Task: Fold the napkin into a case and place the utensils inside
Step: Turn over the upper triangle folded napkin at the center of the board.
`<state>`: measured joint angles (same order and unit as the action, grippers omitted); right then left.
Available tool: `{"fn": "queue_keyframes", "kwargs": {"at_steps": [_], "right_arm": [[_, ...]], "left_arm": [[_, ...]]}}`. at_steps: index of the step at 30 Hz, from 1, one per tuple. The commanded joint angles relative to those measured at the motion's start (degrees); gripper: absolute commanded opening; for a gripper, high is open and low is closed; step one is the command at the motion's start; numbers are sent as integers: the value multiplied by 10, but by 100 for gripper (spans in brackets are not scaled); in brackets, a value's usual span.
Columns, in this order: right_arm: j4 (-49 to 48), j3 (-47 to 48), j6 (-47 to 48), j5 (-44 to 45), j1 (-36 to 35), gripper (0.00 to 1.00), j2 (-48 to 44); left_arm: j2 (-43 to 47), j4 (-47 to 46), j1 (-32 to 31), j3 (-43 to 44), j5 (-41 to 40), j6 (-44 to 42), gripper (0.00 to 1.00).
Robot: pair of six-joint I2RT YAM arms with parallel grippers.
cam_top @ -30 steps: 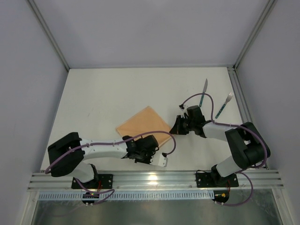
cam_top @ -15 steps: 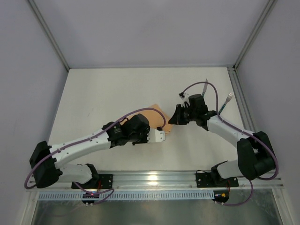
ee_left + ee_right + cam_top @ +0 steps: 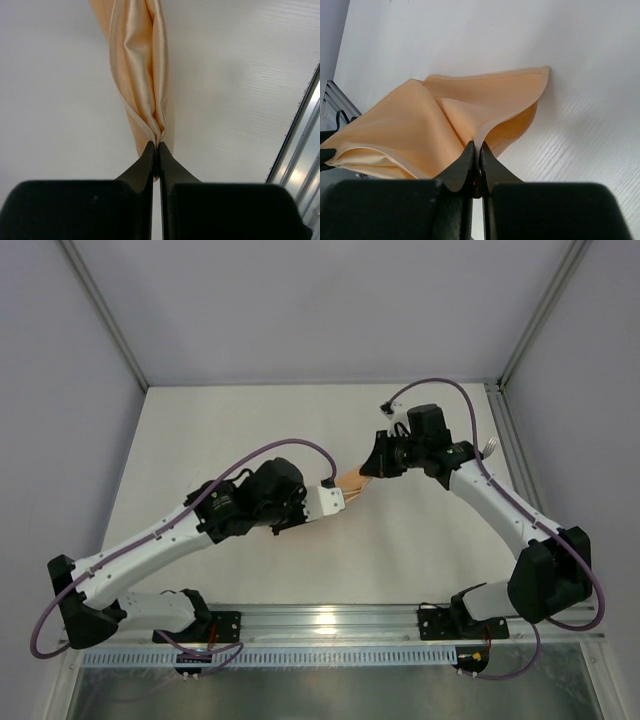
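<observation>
Napkin [image 3: 349, 483]: peach-orange cloth, gathered into soft folds and strung between the two grippers over the middle of the table [image 3: 200, 440]; most of it clear of the surface, though the right wrist view does not settle whether its far corner brushes the table; not yet a case.

Left gripper [image 3: 156, 147]: jaws pressed together on a bunched edge of the napkin; cloth runs away from the tips in long pleats; judged to be one end of a two-handed hold, so the cloth can be spread or laid over itself.

Right gripper [image 3: 476, 147]: jaws pinching a fold of the napkin near its edge, layers billowing to either side; judged the opposing anchor, giving enough tension to place a crease.

Fork [image 3: 489, 448]: only the silver end shows past the right arm, near the table's right rim; well apart from the napkin, presumably waiting until a pocket exists.

Knife: hidden behind the right arm; not seen.

Stage: folding, early; likely risk, thin cloth slipping from so narrow a pinch.
</observation>
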<state>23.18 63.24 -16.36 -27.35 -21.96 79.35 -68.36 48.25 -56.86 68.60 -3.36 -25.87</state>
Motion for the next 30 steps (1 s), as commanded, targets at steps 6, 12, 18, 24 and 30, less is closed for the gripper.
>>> {"fn": "queue_keyframes", "kwargs": {"at_steps": [6, 12, 18, 24, 30], "right_arm": [[151, 108, 80, 35, 46, 4, 11], [197, 124, 110, 53, 119, 4, -16], [262, 176, 142, 129, 150, 4, -11], [331, 249, 159, 216, 157, 4, 1], [393, 284, 190, 307, 169, 4, 3]], "left_arm": [[-55, 56, 3, 134, 63, 95, 0], [-124, 28, 3, 215, 117, 130, 0], [-181, -27, 3, 271, 178, 181, 0], [-222, -106, -18, 285, 208, 217, 0], [-294, -151, -28, 328, 271, 306, 0]]}}
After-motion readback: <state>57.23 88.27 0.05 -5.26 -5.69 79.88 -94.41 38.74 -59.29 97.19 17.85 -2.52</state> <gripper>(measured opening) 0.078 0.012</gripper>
